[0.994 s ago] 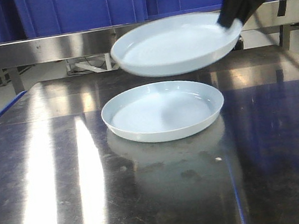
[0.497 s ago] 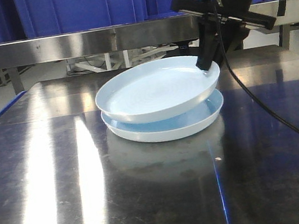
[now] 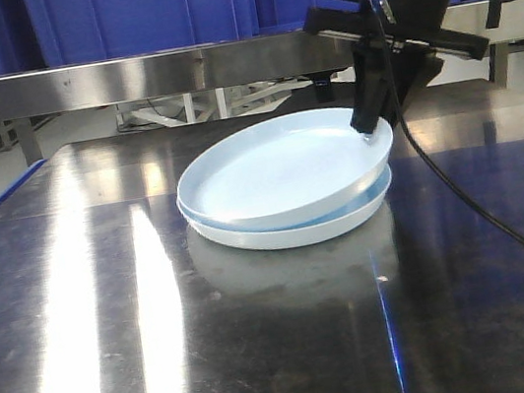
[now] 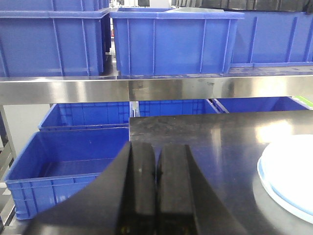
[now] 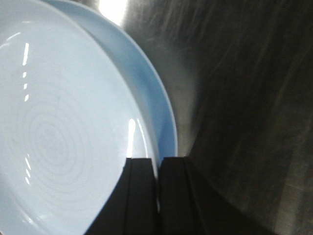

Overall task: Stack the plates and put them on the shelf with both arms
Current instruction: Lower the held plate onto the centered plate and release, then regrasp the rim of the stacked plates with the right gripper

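Two pale blue-white plates sit mid-table. The upper plate (image 3: 278, 169) lies nested in the lower plate (image 3: 288, 234), its right side still slightly raised. My right gripper (image 3: 370, 125) comes down from the upper right and is shut on the upper plate's right rim. In the right wrist view its jaws (image 5: 157, 161) pinch that rim, with the upper plate (image 5: 58, 122) to the left and the lower plate (image 5: 151, 98) showing beyond it. My left gripper (image 4: 156, 152) is shut on nothing, left of the table, with the plates (image 4: 293, 166) at its far right. The shelf (image 3: 124, 79) runs behind the table.
Blue crates (image 4: 176, 41) stand on the shelf rail (image 4: 146, 88), and more blue crates (image 4: 63, 166) sit lower down to the left of the dark steel table (image 4: 220, 137). A black cable (image 3: 485, 221) hangs from the right arm over the table's right side.
The right gripper has carried the upper plate down from the air onto the lower plate. Its left side has settled lower over the last half second.
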You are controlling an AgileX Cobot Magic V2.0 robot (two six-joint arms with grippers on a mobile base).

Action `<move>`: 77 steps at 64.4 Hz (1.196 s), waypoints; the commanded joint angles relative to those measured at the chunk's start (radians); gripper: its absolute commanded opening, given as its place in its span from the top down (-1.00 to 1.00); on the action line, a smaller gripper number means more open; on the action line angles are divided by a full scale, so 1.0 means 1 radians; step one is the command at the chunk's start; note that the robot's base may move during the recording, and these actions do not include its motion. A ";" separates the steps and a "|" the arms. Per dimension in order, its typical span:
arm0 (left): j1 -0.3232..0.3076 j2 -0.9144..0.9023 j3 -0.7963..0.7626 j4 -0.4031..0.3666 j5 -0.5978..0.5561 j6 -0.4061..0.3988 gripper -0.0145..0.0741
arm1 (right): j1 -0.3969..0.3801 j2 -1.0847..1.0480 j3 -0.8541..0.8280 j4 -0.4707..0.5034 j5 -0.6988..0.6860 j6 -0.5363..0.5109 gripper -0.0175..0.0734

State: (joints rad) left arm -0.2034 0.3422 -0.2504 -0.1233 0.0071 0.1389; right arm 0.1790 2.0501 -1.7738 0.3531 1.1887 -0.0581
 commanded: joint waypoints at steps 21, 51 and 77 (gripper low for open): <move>0.002 0.007 -0.029 0.000 -0.081 -0.002 0.49 | 0.000 -0.056 -0.018 0.026 -0.039 -0.001 0.42; 0.002 0.007 -0.029 0.000 -0.081 -0.002 0.49 | 0.000 -0.056 -0.018 -0.020 -0.006 0.058 -0.24; 0.002 0.007 -0.029 0.000 -0.081 -0.002 0.49 | 0.008 -0.056 0.010 -0.043 -0.017 0.202 -0.24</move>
State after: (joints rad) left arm -0.2034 0.3422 -0.2504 -0.1233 0.0071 0.1389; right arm 0.1850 2.0561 -1.7566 0.2982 1.1825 0.1251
